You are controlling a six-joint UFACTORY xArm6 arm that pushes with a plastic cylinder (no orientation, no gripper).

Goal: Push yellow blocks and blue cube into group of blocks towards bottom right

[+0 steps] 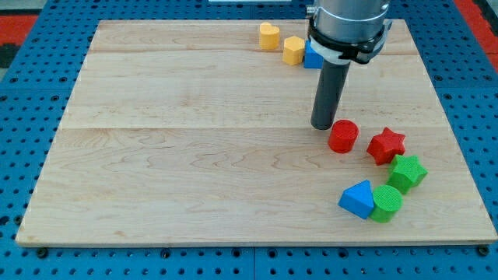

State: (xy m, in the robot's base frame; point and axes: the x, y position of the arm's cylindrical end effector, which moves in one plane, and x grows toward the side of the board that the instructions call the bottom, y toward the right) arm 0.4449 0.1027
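Note:
Two yellow blocks sit near the view's top: a yellow heart (269, 36) and a yellow hexagon (293, 50). A blue cube (313, 56) touches the hexagon's right side and is partly hidden behind my rod. My tip (323, 126) rests on the board below these three, just left of a red cylinder (343, 136). Towards the bottom right stand a red star (387, 145), a green star (408, 172), a green cylinder (387, 203) and a blue triangular block (358, 199).
The wooden board (194, 155) lies on a blue pegboard table (31, 124). The arm's grey body (348, 23) hangs over the board's top edge.

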